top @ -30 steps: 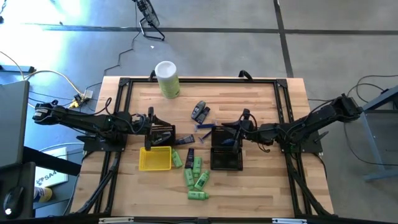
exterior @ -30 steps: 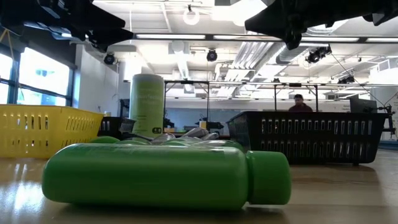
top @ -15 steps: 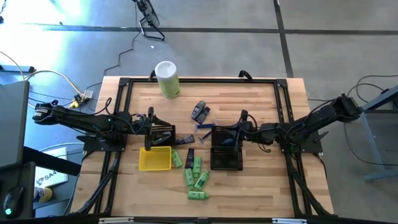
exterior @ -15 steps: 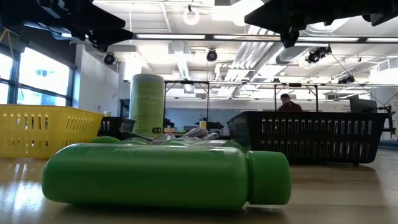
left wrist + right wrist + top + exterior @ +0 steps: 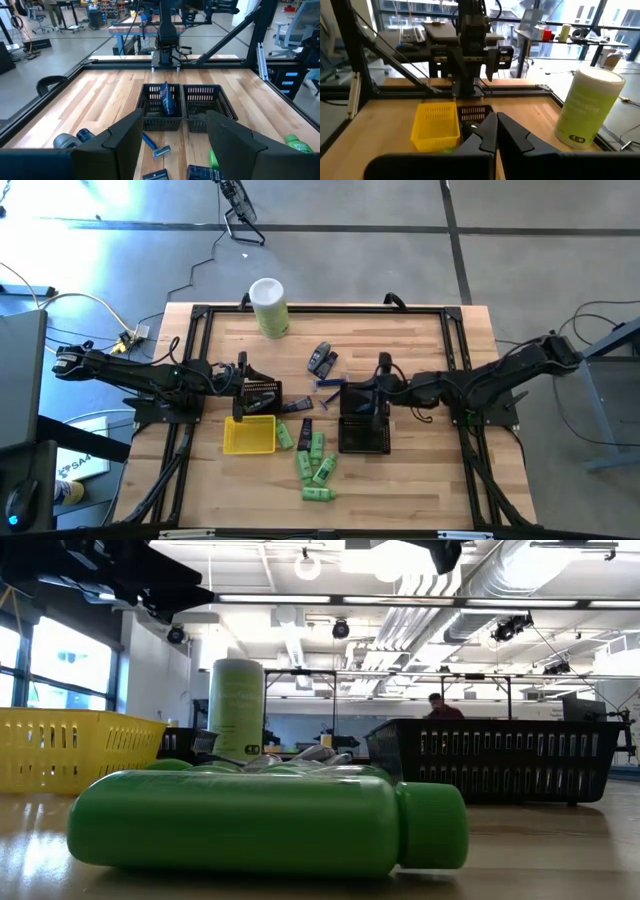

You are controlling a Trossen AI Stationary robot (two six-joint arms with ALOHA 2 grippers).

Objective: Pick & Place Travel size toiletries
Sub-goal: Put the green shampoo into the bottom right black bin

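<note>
Several small green bottles (image 5: 312,460) lie on the table near its front edge; one (image 5: 270,820) fills the low view's foreground. Dark tubes (image 5: 320,360), a blue razor (image 5: 326,387) and dark packets (image 5: 296,408) lie at mid table. A bluish packet (image 5: 167,98) leans upright in one compartment of the two-part black basket (image 5: 182,107). My right gripper (image 5: 495,132) hovers shut above that basket (image 5: 363,420), pointing level toward the table's left, with nothing in it. My left gripper (image 5: 172,145) waits open at the left, over a small black basket (image 5: 264,393).
A yellow tray (image 5: 250,436) sits in front of the small black basket. A tall pale-green canister (image 5: 270,306) with a white lid stands at the far edge. A black frame (image 5: 200,315) rims the table. A person (image 5: 440,706) shows far off in the room.
My right gripper has risen above the two-part black basket and shifted a little toward the table's left; in the low view it has climbed almost out of the picture's top. The toiletries lie as before.
</note>
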